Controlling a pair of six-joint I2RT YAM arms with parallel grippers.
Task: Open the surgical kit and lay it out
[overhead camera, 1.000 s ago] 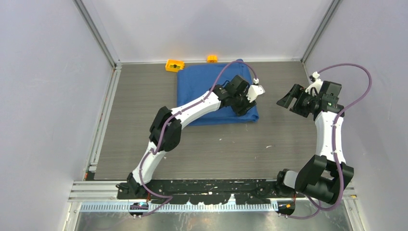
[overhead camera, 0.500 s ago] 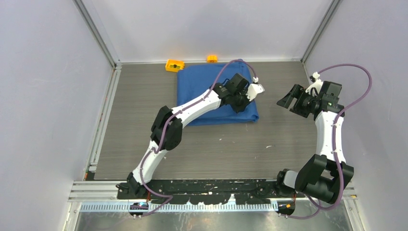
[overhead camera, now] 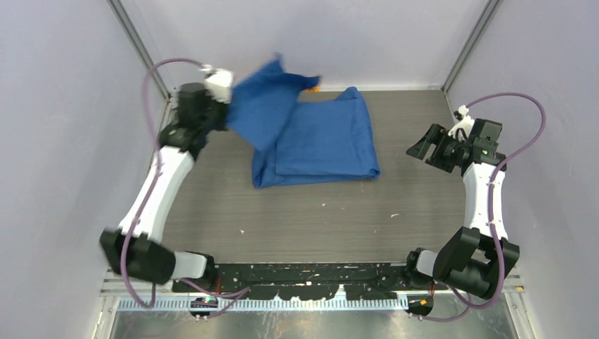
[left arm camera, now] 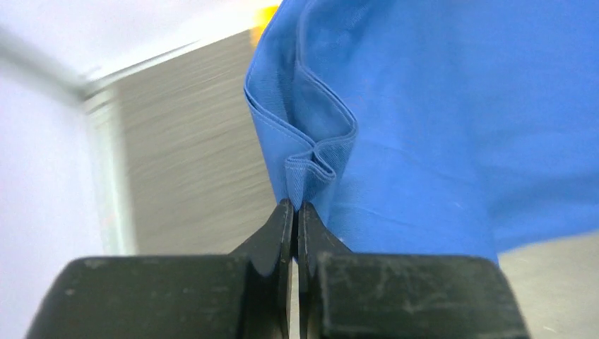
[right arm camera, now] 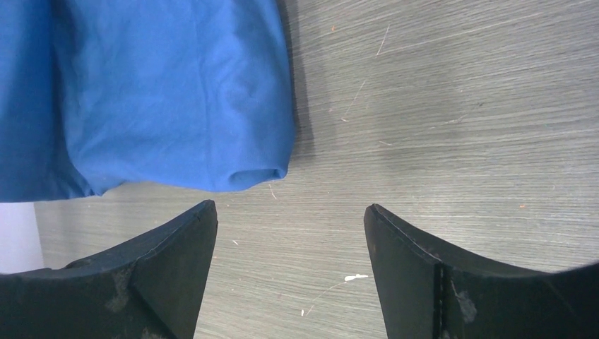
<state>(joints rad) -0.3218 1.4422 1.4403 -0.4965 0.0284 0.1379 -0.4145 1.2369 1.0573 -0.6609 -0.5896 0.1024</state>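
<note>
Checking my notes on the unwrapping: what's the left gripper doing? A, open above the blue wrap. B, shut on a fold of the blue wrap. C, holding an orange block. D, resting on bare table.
B: the left gripper has its jaws pinched on a bunched fold of the blue cloth wrap, whose flap hangs raised in the overhead view.
</note>
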